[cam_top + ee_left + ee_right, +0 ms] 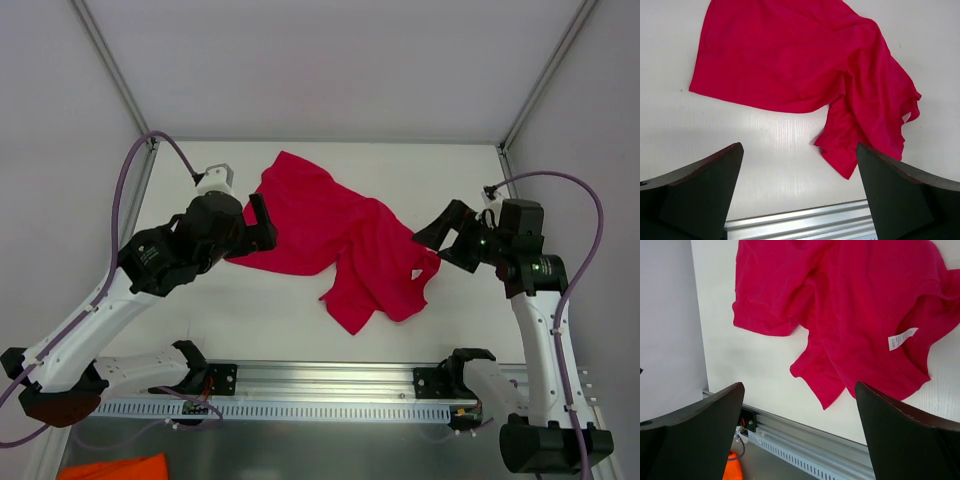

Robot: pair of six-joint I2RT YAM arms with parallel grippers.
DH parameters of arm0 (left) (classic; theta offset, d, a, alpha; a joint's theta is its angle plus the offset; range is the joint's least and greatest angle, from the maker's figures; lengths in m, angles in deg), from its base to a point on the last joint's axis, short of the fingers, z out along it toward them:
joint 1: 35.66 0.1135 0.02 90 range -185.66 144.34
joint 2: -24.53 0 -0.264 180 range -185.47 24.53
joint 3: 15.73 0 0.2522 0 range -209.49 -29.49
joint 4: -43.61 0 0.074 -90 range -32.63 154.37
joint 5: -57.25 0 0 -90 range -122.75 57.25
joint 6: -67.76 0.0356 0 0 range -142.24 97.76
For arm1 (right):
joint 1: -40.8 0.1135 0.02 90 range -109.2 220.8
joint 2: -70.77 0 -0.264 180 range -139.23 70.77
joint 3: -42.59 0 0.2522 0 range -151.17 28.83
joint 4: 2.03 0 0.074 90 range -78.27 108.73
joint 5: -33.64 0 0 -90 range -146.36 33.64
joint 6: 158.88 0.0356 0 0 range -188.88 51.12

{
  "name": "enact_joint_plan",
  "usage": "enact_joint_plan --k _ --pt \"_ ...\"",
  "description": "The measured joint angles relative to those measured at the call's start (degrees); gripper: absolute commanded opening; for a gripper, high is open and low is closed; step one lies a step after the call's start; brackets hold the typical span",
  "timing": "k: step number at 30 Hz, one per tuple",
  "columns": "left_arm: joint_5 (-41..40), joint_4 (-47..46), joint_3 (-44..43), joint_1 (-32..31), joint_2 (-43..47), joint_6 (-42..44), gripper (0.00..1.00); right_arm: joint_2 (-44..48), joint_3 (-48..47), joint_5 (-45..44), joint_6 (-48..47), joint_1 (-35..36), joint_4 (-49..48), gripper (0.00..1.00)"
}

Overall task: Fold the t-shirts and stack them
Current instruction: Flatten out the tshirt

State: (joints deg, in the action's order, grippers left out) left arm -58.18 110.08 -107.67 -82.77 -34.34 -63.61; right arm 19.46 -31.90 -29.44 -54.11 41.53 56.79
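Fingers on the left gripper (pixel 262 225) and right gripper (pixel 445 242) are spread wide, holding nothing. Between them, mid-table, the red t-shirt (pixel 340 240) lies crumpled. Thin, light and limp, it will likely sag and bunch, so pinching hem corners looks best.

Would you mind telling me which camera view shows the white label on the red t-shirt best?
The right wrist view: the white label lies in plain sight on the crumpled t-shirt. The top external and left wrist views show the shirt, but I cannot make the label out there.
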Motion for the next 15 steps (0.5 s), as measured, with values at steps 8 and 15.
enact_joint_plan --k 8,15 --pt "4.0 -2.8 3.2 3.4 -0.6 0.0 0.99 8.4 17.4 6.2 3.5 1.4 -6.3 1.00" --pt "10.1 -5.9 5.5 9.8 -2.6 0.1 0.99 13.4 24.4 6.4 2.4 1.8 -3.0 1.00"
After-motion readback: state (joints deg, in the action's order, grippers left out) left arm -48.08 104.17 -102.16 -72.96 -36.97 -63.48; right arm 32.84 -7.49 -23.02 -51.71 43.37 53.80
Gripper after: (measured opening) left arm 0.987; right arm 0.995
